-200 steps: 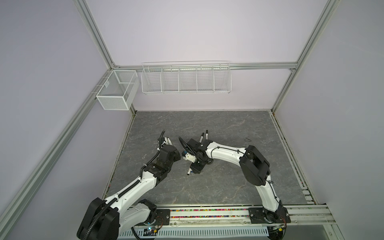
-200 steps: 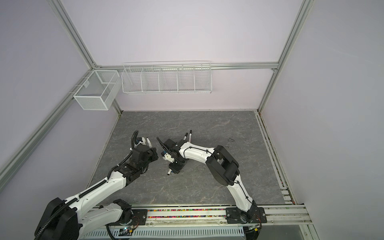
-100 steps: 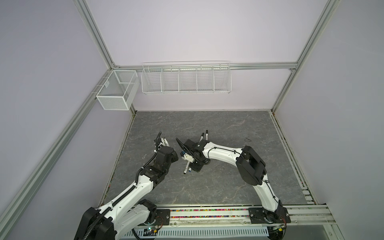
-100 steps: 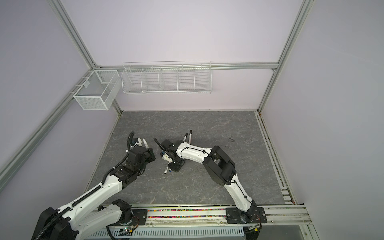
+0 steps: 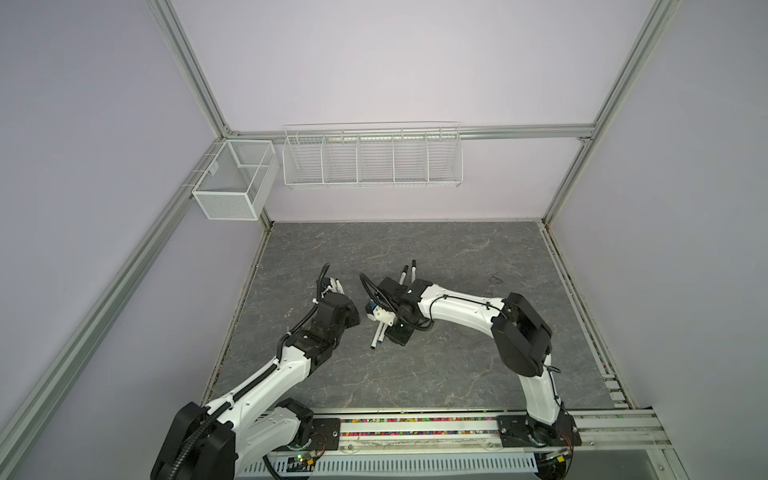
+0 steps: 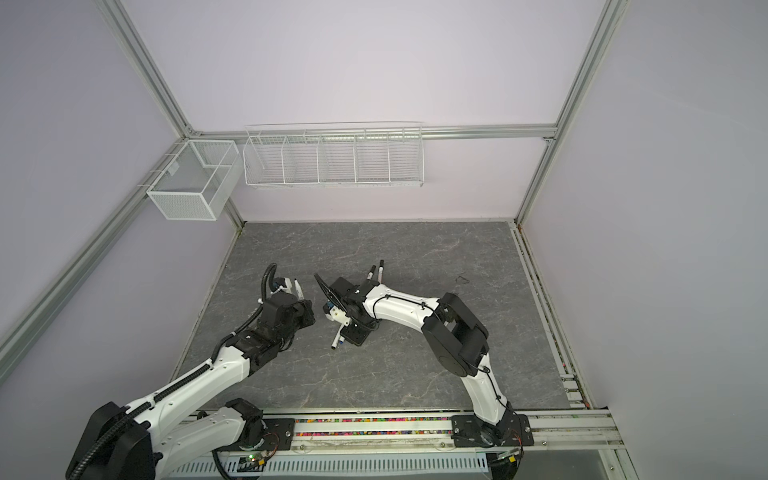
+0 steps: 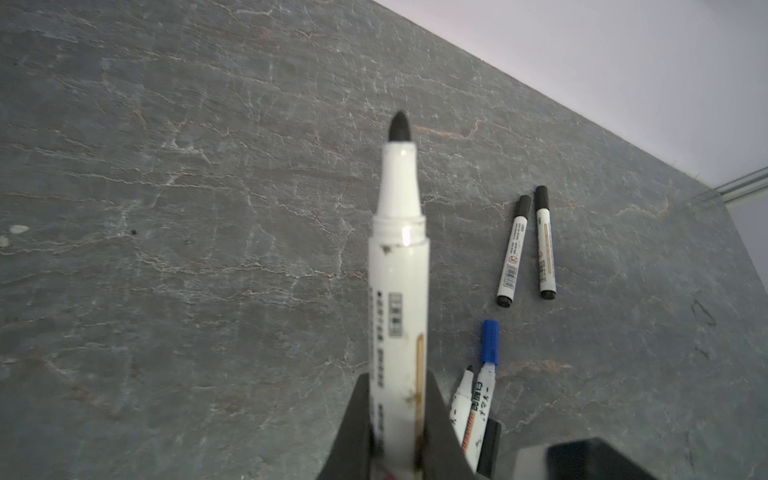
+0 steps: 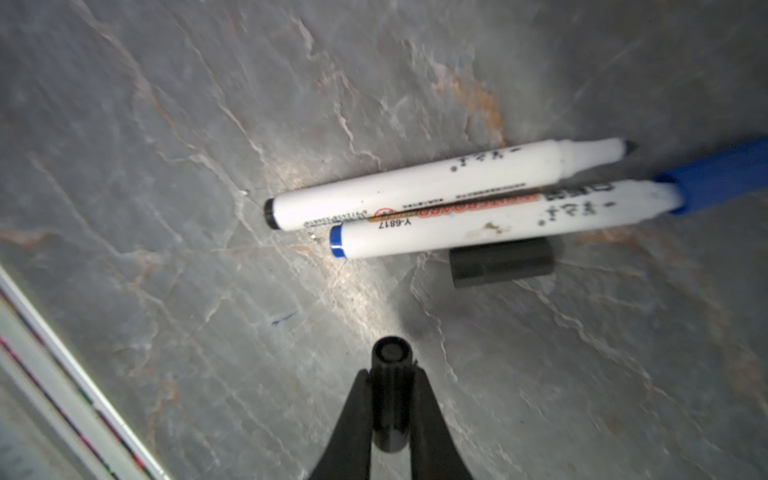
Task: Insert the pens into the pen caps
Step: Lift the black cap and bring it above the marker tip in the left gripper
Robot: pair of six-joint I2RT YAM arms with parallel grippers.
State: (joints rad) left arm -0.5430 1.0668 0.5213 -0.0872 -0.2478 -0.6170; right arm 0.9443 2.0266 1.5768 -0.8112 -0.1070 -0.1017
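**Right jaws snap shut on a black cap; left hangs on to its pen**

Since a sec ago the right gripper (image 8: 390,376) has gone from half open to closed. It now pinches a black cap (image 8: 390,357) btwn its two fingers (image 8: 353,415). The cap runs lengthwise along the gap, w/ one round end poking just past the fingertips and the rest sunk btwn them. Can't tell whether it's lifted clear of the table (image 5: 457,374).

The left gripper (image 7: 395,380) hasn't let go. It's clamped low on the barrel of an uncapped pen (image 7: 399,270). Most of the pen sticks out beyond the tips, bare black nib at the far end. In both top views the two grippers sit near each other but apart, left of mid-table.

On the table near the right gripper:
- a blue pen (image 8: 498,220) w/ its blue cap (image 8: 715,174) on
- a second uncapped pen (image 8: 436,187) lying alongside the blue pen and touching it, nib bare
- a loose black cap (image 8: 503,262) just beside the blue pen's barrel, on the side away from the second uncapped pen

Further back lie one capped black pen (image 7: 513,249) and another capped black pen (image 7: 545,245), side by side w/ a narrow gap. Both are well clear of either gripper.
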